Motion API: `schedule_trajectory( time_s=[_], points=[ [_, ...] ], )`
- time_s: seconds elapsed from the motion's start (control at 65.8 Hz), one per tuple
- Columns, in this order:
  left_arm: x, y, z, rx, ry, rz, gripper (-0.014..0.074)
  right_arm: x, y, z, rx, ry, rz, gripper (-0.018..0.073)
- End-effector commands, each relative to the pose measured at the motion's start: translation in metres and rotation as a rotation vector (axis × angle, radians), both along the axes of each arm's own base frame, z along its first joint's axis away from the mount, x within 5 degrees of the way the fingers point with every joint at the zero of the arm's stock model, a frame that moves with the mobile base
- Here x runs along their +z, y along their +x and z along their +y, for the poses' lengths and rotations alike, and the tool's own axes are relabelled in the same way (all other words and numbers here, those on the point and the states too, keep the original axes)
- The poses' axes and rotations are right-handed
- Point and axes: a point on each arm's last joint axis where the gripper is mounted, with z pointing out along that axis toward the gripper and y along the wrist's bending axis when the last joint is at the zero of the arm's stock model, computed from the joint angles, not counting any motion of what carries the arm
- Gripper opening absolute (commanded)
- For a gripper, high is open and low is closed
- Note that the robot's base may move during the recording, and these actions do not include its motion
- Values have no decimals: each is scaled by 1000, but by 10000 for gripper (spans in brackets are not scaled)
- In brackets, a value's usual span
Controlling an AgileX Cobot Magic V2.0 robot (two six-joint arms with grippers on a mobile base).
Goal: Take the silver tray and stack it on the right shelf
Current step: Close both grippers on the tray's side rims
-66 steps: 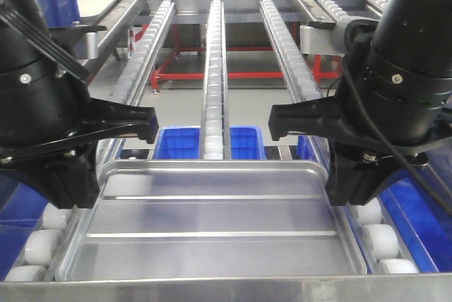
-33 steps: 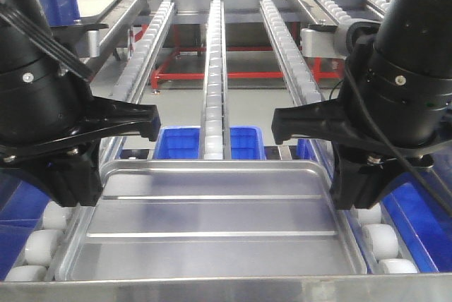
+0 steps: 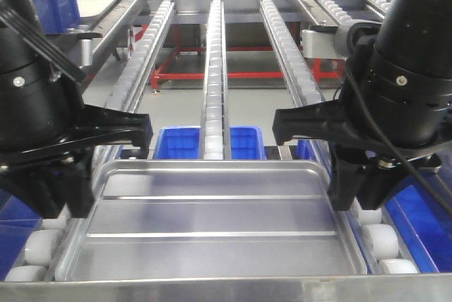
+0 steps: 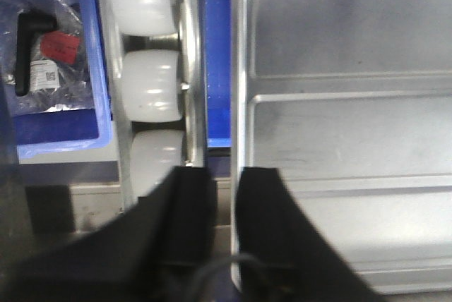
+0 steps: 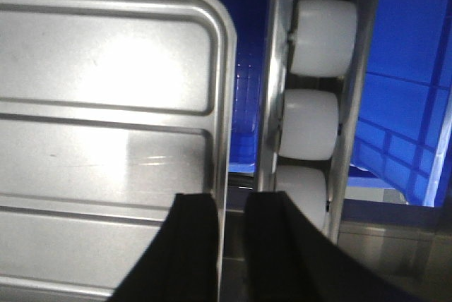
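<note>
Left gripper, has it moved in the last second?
Yes. In the front view the left gripper has moved slightly left against the far-left corner of the silver tray, which stayed put.

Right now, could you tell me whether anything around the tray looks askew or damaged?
Nothing stands out. The silver tray lies flat and square between the roller rails, no dents showing, with the left gripper and right gripper each straddling a side rim.
</note>
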Motion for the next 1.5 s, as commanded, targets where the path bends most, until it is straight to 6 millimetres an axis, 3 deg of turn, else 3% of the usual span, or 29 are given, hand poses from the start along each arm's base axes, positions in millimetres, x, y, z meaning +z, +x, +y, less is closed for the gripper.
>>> schedule_trajectory(
  time_s=[0.0, 0.167, 0.593, 1.216, 1.338, 1.49],
  points=[
    [17, 2, -6, 3, -71, -62, 286, 17, 5, 3, 16, 45, -85, 333],
    [11, 6, -9, -11, -64, -74, 288, 8, 10, 6, 20, 40, -78, 376],
    [-11, 14, -17, -21, -58, -57, 252, -5, 14, 9, 22, 30, -58, 375],
    [-11, 14, -17, -20, -53, -53, 235, -6, 14, 9, 21, 25, -50, 372],
    [-12, 12, -15, -14, -32, -32, 99, -6, 13, 8, 19, 19, -41, 325],
    [-12, 11, -14, -12, -21, -22, -110, -7, 12, 7, 18, 9, -28, 146]
  ],
)
